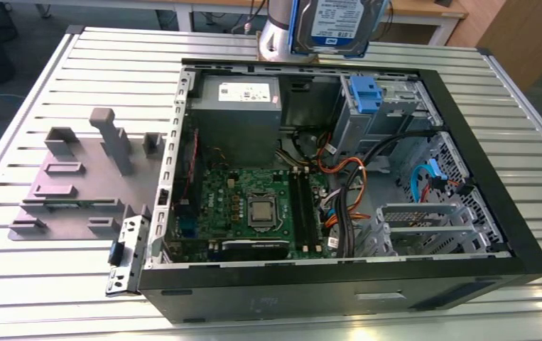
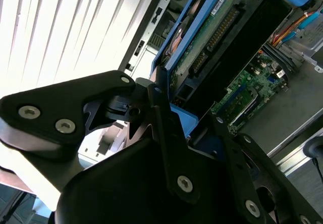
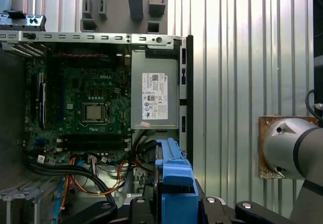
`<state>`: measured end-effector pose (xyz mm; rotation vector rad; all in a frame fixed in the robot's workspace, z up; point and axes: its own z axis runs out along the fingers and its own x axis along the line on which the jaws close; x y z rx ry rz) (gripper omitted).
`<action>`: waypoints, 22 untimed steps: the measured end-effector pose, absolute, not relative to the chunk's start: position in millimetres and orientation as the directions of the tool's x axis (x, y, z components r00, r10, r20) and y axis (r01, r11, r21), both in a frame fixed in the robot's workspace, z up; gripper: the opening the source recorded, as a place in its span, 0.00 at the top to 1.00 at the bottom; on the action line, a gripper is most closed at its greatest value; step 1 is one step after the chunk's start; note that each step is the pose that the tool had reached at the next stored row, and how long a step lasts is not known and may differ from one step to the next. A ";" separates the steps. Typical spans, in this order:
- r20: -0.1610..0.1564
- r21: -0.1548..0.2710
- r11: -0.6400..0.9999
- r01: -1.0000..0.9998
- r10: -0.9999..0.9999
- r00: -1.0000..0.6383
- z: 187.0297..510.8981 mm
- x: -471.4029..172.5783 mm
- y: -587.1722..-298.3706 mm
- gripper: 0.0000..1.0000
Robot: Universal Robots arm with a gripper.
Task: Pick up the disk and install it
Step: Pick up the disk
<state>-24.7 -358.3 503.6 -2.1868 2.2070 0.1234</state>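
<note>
1. An open black computer case (image 1: 347, 280) lies on the ribbed metal tabletop (image 1: 91, 64).
2. Inside it, a green motherboard (image 1: 251, 209) sits beside a grey power-supply box (image 1: 237, 106).
3. A grey fixture plate (image 1: 72, 185) with upright blocks lies at the exterior view's left.

I'm seeing my gripper (image 2: 171, 118) clamping the disk (image 2: 202, 37) by its blue bracket, circuit-board side showing. It's hanging above the open computer case (image 2: 282, 108), green motherboard (image 2: 252, 82) below, slatted table (image 2: 60, 32) alongside.
</note>
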 end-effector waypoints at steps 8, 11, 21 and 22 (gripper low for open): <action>-0.079 0.034 0.008 -0.999 -0.997 -0.010 503.6 -22.9 -358.3 0.63; -0.079 0.034 0.008 -0.999 -0.997 -0.010 503.6 -21.9 -358.3 0.63; -0.079 0.034 0.008 -0.999 -0.997 -0.010 503.6 -19.2 -358.3 0.63; -0.079 0.034 0.008 -0.999 -0.997 -0.010 503.6 -19.0 -358.3 0.63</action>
